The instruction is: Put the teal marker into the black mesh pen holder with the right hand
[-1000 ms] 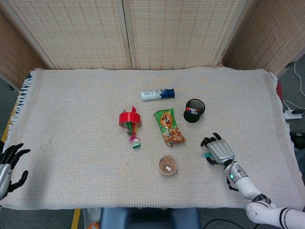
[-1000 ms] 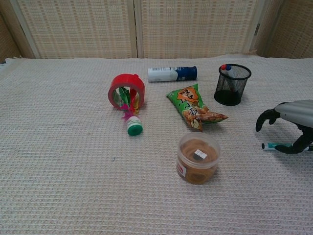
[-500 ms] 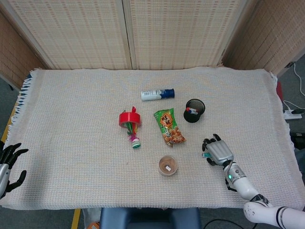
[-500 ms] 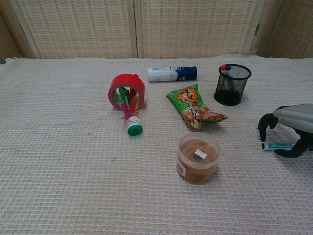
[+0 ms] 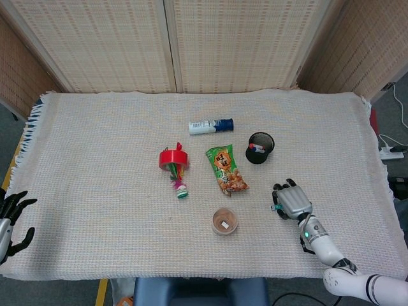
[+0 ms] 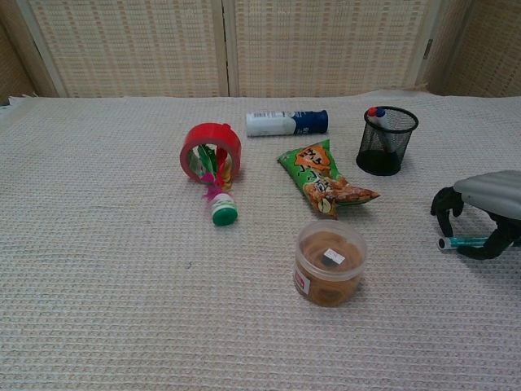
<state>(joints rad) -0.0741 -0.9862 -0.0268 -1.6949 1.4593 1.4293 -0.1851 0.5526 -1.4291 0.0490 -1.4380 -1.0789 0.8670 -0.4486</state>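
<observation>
near left edge of the counter: left hand hangs well above the cloth, fingers spread, nothing in it; parked out of the way, since the task names the other hand

near right: right hand arched palm-down over the teal marker; marker lies flat on the cloth, roughly left to right, its pale left tip poking out past the fingers; fingers curl down on the far side and the thumb reaches in from the near side, so the pose reads as a cage set for a pinch; whether the tips are actually touching or pressing the marker i cannot tell; marker looks to be on the counter, not lifted; head view shows the same hand's back, knuckles toward the far side, forearm running off to the near right corner

near centre: round clear tub with brown contents, upright, well left of the hand; not in the way

middle: green snack bag lying flat; red tape roll on edge with a feathered toy trailing toward the near side

far: black mesh pen holder upright, open mouth up, a red-and-blue item already inside; it sits far and left of the hand; judgement: a lift, a tilt toward upright, then a short carry; white and blue tube lies on its side further left
</observation>
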